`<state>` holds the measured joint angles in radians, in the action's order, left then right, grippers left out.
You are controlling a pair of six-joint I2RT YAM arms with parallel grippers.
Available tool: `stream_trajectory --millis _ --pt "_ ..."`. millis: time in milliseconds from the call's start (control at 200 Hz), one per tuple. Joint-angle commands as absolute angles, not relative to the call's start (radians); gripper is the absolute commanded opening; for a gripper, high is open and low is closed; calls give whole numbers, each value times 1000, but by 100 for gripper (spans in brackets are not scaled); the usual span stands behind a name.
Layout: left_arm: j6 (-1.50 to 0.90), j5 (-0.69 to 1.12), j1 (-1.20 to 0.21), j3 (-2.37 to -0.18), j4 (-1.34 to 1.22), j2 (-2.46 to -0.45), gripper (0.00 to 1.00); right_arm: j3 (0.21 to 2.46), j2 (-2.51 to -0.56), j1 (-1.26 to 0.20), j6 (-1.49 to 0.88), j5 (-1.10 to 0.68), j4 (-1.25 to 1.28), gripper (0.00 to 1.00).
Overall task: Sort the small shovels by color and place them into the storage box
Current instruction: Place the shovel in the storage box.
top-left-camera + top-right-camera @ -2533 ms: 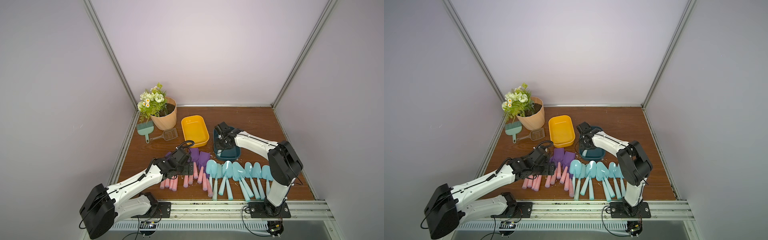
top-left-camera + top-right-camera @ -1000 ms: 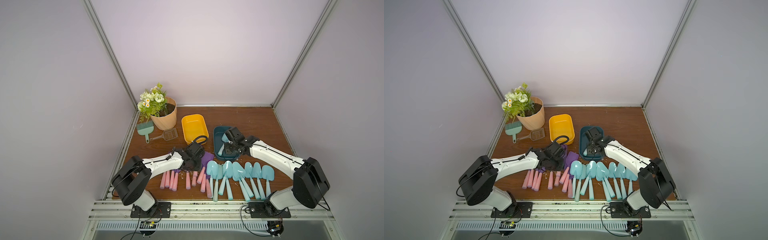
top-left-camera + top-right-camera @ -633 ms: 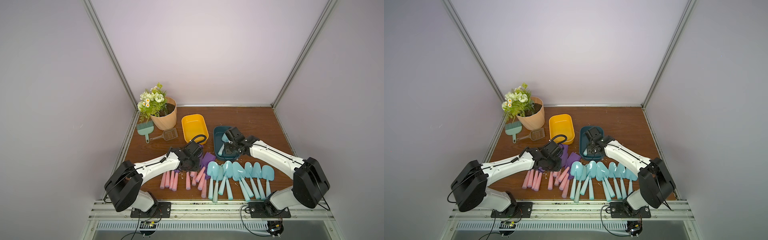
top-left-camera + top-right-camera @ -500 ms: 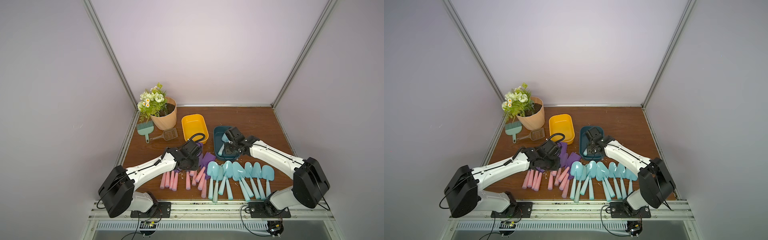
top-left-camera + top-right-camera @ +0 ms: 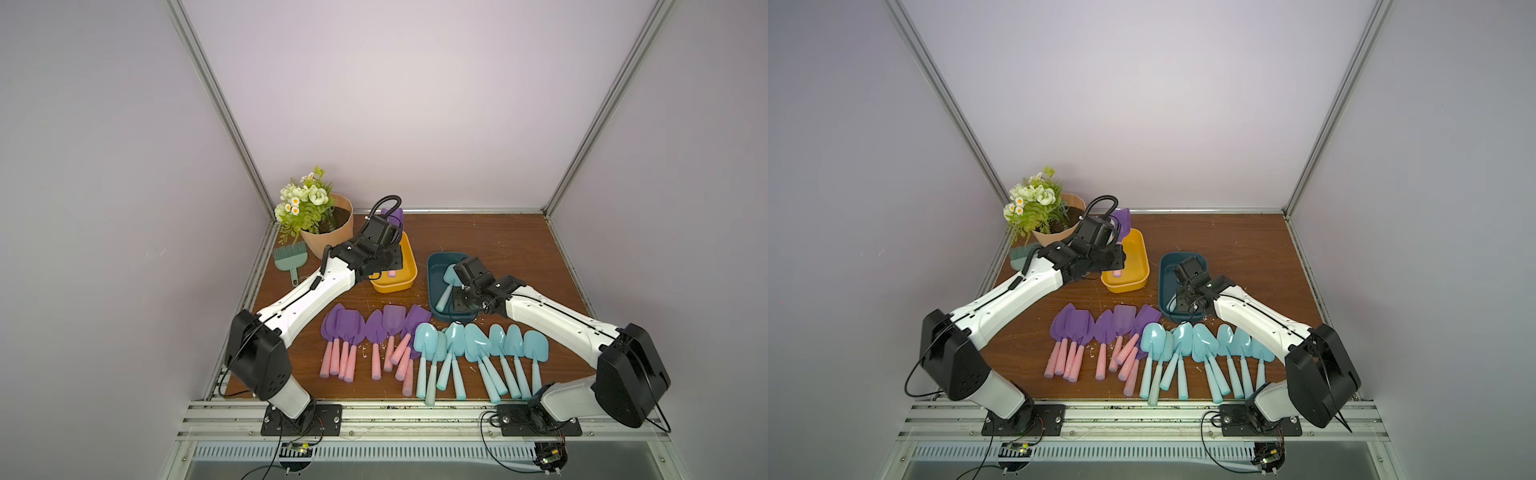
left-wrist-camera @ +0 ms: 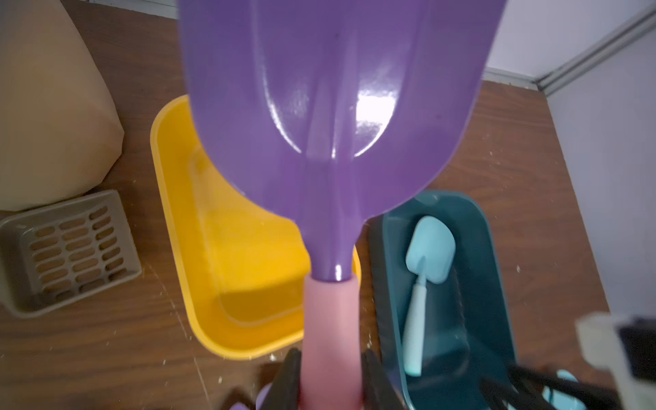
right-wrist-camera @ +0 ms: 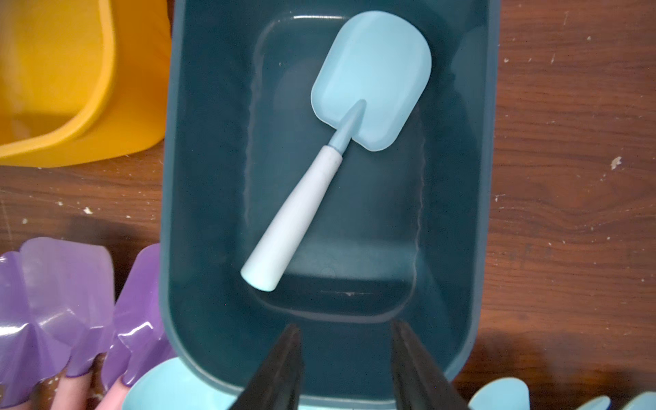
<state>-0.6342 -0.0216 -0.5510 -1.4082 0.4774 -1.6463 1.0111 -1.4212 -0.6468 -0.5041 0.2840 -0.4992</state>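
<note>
Purple shovel (image 6: 330,124): glossy, scooped plastic blade.

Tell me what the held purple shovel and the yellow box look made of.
Purple shovel: likely hard plastic; glossy blade with bright highlights and moulded ridges, while its pink handle looks matte. Yellow box: probably moulded plastic too, smooth, slight sheen, rounded corners, one even colour.

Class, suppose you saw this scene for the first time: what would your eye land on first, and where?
The left gripper holds a purple shovel by its pink handle over the yellow box. At the front of the table lie a row of purple shovels and, beside it, light blue shovels. One blue shovel lies alone in the teal box, with the open right gripper over that box.
</note>
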Motion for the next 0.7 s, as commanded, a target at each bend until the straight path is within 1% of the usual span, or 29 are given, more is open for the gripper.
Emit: stream_trajectory --millis 0,85,415,515,665,695 --pt "-689 63 -486 -1370 286 -1735 0 1027 -1383 -649 -529 318 -557 45" --pt "-753 109 -461 -1383 253 -1816 0 1039 -1360 -649 -531 328 -577 45" --pt "-799 203 -459 -1560 266 -2071 0 992 -1282 -655 -577 342 -615 45" --pt "-806 213 -462 -1557 291 -2084 0 974 -1270 -659 -571 340 -620 45" --pt "-802 216 -480 -1490 281 -2040 0 968 -1243 -660 -591 351 -627 45" --pt "-801 212 -487 -1449 280 -2031 0 963 -1236 -661 -595 351 -625 45"
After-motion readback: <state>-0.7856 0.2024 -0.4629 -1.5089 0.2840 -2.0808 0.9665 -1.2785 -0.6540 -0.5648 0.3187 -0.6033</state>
